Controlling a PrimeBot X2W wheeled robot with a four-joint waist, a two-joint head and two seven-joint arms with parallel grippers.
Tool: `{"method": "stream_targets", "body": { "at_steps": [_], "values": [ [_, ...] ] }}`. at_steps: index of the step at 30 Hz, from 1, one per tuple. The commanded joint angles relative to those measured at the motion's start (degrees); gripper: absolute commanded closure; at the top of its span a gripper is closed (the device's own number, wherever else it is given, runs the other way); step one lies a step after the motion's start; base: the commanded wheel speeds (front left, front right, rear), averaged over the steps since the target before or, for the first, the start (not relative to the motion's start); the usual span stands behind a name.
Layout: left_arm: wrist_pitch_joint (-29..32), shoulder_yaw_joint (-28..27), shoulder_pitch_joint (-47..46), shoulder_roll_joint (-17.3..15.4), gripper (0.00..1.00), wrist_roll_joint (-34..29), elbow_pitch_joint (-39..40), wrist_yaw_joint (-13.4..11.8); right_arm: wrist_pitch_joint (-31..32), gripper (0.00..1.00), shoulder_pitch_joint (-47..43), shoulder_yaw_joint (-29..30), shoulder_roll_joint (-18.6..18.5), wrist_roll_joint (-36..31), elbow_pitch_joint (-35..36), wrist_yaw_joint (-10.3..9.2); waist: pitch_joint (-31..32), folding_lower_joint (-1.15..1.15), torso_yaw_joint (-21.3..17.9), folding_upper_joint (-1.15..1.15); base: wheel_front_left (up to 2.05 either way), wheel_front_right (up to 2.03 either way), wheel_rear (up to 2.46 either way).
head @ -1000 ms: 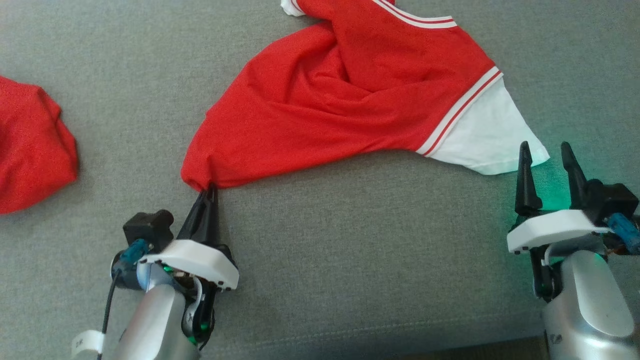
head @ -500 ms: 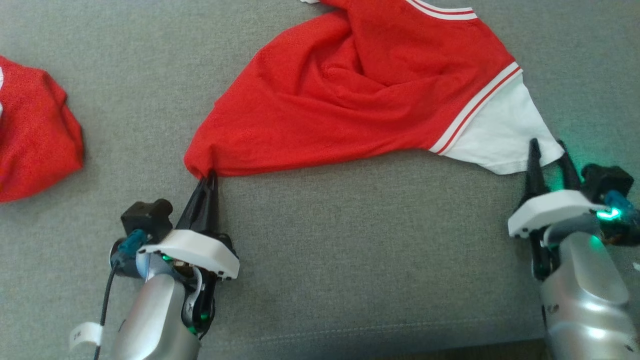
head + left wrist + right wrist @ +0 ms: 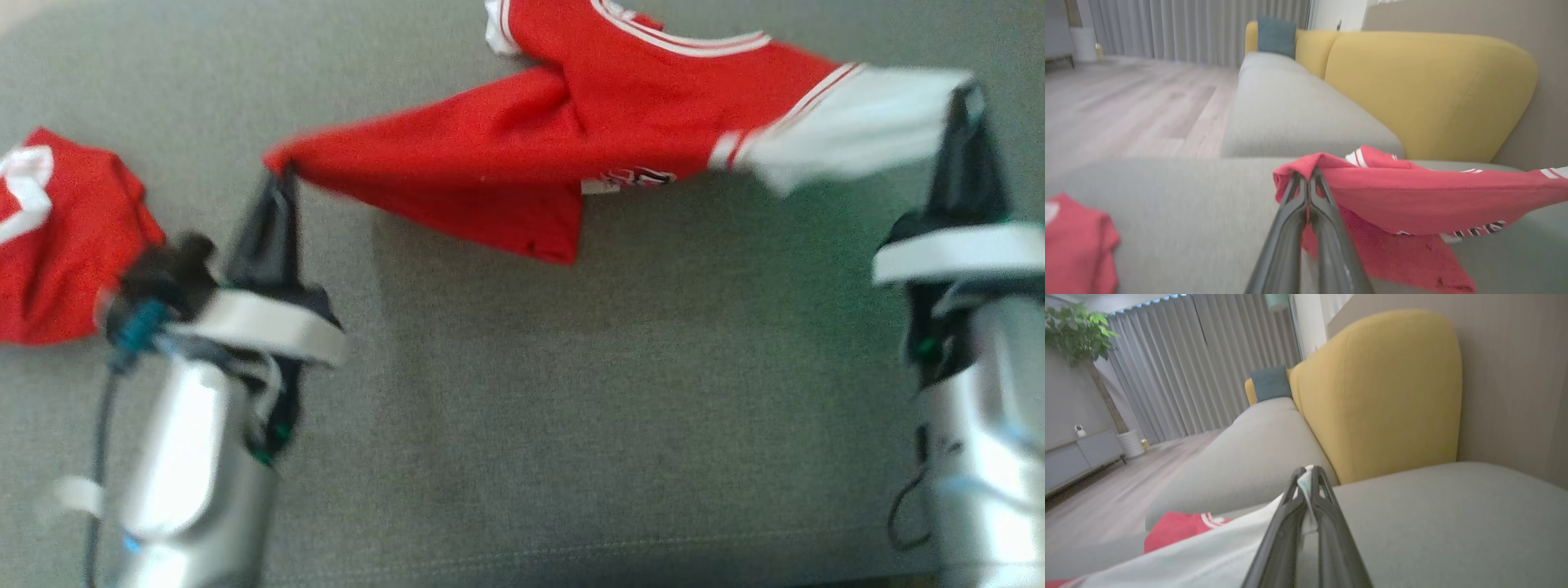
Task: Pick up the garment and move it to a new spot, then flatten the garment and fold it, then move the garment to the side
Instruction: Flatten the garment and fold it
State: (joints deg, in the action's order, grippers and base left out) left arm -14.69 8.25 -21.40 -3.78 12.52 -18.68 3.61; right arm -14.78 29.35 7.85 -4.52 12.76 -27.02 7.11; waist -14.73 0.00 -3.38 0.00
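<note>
Head view: the red jersey (image 3: pixel 522 155) hangs stretched betw. the two claws. Its long axis runs left-right across the grey sofa seat (image 3: pixel 571 392), collar twd the far side, white sleeve (image 3: pixel 849 139) at the robot's right end. A red flap droops from the middle; can't tell if it touches the seat. The left gripper (image 3: pixel 282 173) is pinched tight on the red corner, and the right gripper (image 3: pixel 967 98) is pinched tight on the sleeve's tip. A second red garment (image 3: pixel 57 237) lies crumpled just beside the left arm, apart from the jersey. The pic is blurred, the print at mid-jersey is unreadable, and the collar is cut off at the top.

Left wrist view: fingers are pressed together w/ red cloth bunched over the tips. The jersey runs off to the right, cut by the frame. A yellow backrest (image 3: pixel 1425 90) stands behind it, w/ a teal cushion (image 3: pixel 1276 34) and curtains (image 3: pixel 1188 28) farther off.

Right wrist view: fingers are closed w/ a sliver of white cloth betw. them. The sleeve trails down-left to a bit of striped red. A potted plant (image 3: pixel 1077 335) stands at far left.
</note>
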Motion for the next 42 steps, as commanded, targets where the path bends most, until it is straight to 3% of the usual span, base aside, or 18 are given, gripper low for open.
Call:
{"method": "stream_targets", "body": {
  "at_steps": [1, 7, 11, 19, 26, 33, 42],
  "values": [
    [-0.3, -2.6, -3.9, -2.9, 1.0, -1.2, 2.9, 0.5, -0.2, 1.0, 3.9, -1.4, -1.8, 1.4, 3.6, 0.37, 2.6, 0.0, 0.1, 0.0, 0.0, 0.0, 0.0],
    [0.0, -3.1, -12.8, -9.5, 1.0, -3.6, 3.4, 2.1, 0.2, 1.0, 11.6, -4.2, -6.5, 6.0, 7.3, 0.37, 8.3, 0.0, 0.3, 0.0, 0.0, 0.0, 0.0],
    [3.3, -2.5, -19.0, -12.6, 1.0, -4.3, 4.4, 2.6, 3.1, 1.0, 16.8, -6.7, -9.1, 7.0, 9.0, 0.37, 10.1, 0.0, 0.4, 0.0, 0.0, 0.0, 0.0],
    [10.6, 0.4, -30.8, -16.2, 1.0, -4.1, 4.3, 3.5, 7.5, 1.0, 27.3, -9.8, -10.4, 5.7, 7.0, 0.37, 5.0, 0.0, 0.4, 0.0, 0.0, 0.0, 0.0],
    [12.3, 3.1, -40.2, -16.1, 1.0, -4.6, -3.2, 3.6, 6.4, 1.0, 37.8, -11.7, -10.8, 0.7, -1.0, 0.37, -3.1, 0.0, 1.6, 0.0, 0.0, 0.0, 0.0],
    [6.3, 3.9, -53.3, -16.4, 1.0, -8.0, -14.4, 1.3, 1.9, 1.0, 51.3, -5.7, -10.3, -5.9, -11.1, 0.37, -9.1, 0.0, 1.6, 0.0, 0.0, 0.0, 0.0],
    [0.2, 3.2, -62.2, -15.4, 1.0, -7.9, -21.5, -0.3, -0.2, 1.0, 59.5, 1.6, -9.0, -11.8, -11.7, 0.37, -10.7, 0.0, 1.9, 0.0, 0.0, 0.0, 0.0]
  ]
}}
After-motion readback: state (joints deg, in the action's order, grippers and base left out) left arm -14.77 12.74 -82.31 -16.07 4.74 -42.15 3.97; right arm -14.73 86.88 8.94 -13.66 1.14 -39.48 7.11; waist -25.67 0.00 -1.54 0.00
